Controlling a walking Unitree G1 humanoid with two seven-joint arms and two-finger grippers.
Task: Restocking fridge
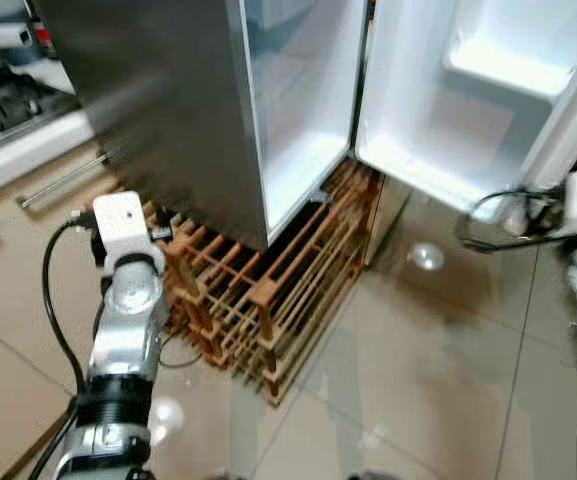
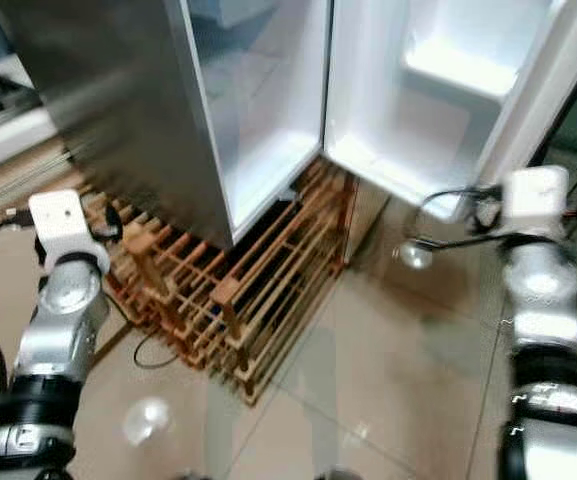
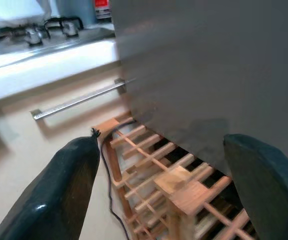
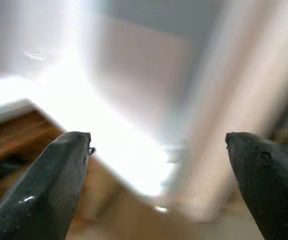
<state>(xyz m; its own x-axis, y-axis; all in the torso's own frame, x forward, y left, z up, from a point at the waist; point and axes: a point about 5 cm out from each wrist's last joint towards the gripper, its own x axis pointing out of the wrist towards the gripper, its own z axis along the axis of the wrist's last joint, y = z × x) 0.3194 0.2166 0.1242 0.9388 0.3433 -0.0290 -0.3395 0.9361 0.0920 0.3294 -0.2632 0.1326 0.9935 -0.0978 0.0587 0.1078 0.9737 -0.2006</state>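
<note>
The fridge stands ahead with a grey steel side wall on the left. Its door (image 1: 438,120) is swung open, showing a white inner lining and a white door bin (image 1: 513,60). My left arm (image 1: 123,260) reaches forward low, beside the grey side wall. My left gripper (image 3: 158,145) is open with nothing between its fingers, pointing at the side wall's bottom edge. My right arm (image 2: 533,250) is raised near the open door's lower corner. My right gripper (image 4: 156,140) is open and holds nothing, facing the bright white door lining.
A wooden slatted rack (image 1: 268,290) lies on the floor under the fridge front. A black cable (image 3: 106,165) runs beside it. To the left are a counter with a stove (image 1: 8,110) and a metal bar handle (image 1: 63,180). Glossy tiled floor (image 1: 418,370) spreads to the right.
</note>
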